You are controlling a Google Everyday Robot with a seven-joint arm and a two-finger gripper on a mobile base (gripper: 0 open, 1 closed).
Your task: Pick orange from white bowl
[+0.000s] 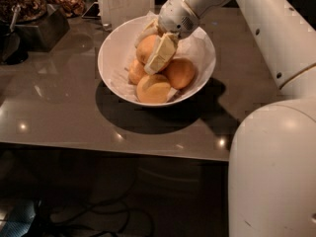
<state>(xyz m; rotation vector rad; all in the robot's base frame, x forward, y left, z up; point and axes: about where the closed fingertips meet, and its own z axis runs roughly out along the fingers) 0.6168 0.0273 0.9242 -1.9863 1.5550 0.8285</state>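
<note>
The tool [160,53] hangs inside the white bowl [111,58], low over the heaped fruit and lying against the orange [144,47]. I cannot tell whether it is spread or pinching. The orange sits on top of the heap, near the bowl's middle. Other fruits [153,89] lie toward the bowl's near rim, on crumpled paper [198,43]. The bowl stands on the grey surface [59,107].

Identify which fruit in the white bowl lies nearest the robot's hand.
The topmost orange, toward the white bowl's far side: the hand covers part of it. The other fruits lie lower, nearer the camera.
</note>
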